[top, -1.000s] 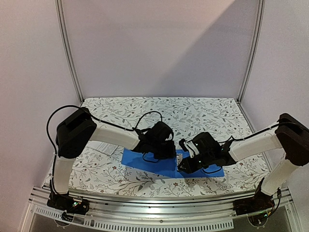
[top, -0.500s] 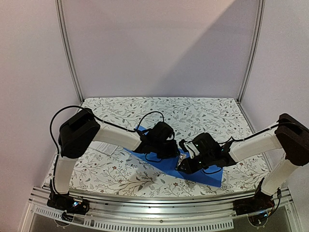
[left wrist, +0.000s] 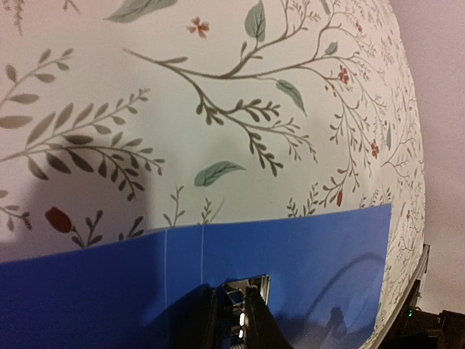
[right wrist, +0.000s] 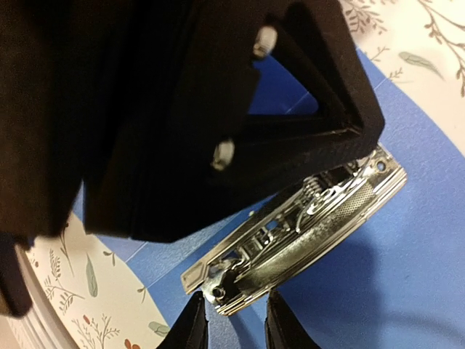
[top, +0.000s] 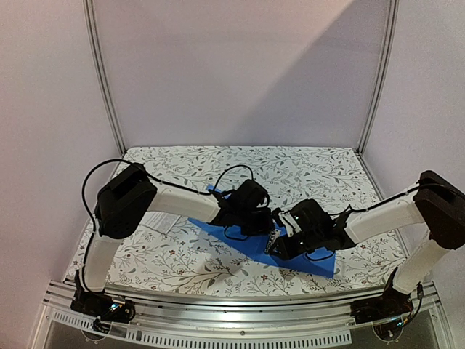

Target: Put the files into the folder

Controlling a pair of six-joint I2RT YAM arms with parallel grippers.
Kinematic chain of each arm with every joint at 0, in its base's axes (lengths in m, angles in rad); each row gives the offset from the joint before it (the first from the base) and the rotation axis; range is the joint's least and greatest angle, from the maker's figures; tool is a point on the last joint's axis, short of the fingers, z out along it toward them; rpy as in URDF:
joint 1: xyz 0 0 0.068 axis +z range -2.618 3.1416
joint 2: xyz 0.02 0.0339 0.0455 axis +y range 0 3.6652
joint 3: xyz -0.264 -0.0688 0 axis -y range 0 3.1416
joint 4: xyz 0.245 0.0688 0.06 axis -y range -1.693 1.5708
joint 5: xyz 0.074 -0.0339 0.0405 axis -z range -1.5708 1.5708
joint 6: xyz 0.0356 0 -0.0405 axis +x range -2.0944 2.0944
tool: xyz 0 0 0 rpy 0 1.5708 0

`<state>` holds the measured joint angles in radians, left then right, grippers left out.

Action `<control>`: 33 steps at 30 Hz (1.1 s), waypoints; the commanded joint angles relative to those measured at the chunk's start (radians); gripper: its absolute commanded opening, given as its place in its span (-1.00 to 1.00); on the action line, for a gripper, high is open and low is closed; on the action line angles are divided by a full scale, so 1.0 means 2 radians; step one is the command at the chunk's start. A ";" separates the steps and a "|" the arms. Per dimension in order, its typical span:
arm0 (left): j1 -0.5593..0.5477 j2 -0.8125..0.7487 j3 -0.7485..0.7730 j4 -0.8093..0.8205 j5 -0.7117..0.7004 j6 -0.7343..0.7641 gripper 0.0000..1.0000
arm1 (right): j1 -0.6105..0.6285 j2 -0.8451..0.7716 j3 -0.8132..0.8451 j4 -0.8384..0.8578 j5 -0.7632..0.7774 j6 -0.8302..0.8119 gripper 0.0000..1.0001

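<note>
Pale lilac walls [top: 240, 73] and silver frame posts [top: 102, 80] enclose a counter [top: 312, 167] covered by a white cloth printed with leaves and small flowers. At its near centre sits the bright blue, stiff-covered ring-binder folder [top: 316, 265], already opened out flat. Its right portion appears to lie flat on the cloth, and so does its left cover, with one corner turned toward the back. The left arm [top: 178, 203] reaches in over that cover. In the left wrist view the left jaws stand slightly apart at the metal ring mechanism, well inside the blue edge. The right arm [top: 378, 218] meets the folder from the opposite side. The right jaws stand partly spread astride the near end of the chromed ring mechanism [right wrist: 305, 218] on the inner spine. Whether they actually press on it cannot be told. Their probable purpose is to steady the spine so the folder does not slide as the mechanism is worked. The files [top: 158, 222], thin white sheets, lie on the counter to the left, near the folder and partly beneath the left arm, not yet inside it. The stage is judged to be opening the ring mechanism, so loading has yet to begin. The next move calls for the ring mechanism to be opened.
</note>
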<state>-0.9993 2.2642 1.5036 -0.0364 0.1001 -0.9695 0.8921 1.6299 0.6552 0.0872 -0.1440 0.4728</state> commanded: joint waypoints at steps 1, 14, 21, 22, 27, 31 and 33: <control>-0.002 0.025 0.013 -0.084 -0.028 0.031 -0.76 | 0.005 0.012 -0.001 -0.033 0.009 -0.011 -0.46; 0.003 0.012 -0.003 -0.116 -0.037 0.002 -1.00 | 0.005 0.006 0.016 -0.043 0.013 -0.025 -0.46; 0.003 -0.073 -0.100 -0.079 -0.081 -0.086 -1.00 | 0.005 -0.037 0.021 -0.028 0.025 -0.023 -0.44; 0.003 -0.084 -0.111 -0.073 -0.087 -0.104 -1.00 | 0.005 -0.038 0.025 -0.031 0.024 -0.023 -0.44; -0.001 -0.110 -0.129 -0.088 -0.118 -0.152 -1.00 | 0.005 -0.041 0.034 -0.030 0.006 -0.018 -0.42; -0.002 -0.119 -0.149 -0.075 -0.114 -0.190 -1.00 | 0.005 -0.029 0.046 -0.025 -0.034 -0.002 -0.44; -0.003 -0.127 -0.173 -0.051 -0.113 -0.208 -1.00 | 0.005 -0.022 0.046 -0.015 -0.049 0.009 -0.45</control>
<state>-0.9997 2.0430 1.2373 -0.1352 -0.0994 -1.2812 0.8967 1.5650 0.7197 0.0418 -0.1650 0.4522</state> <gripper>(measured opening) 0.010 0.278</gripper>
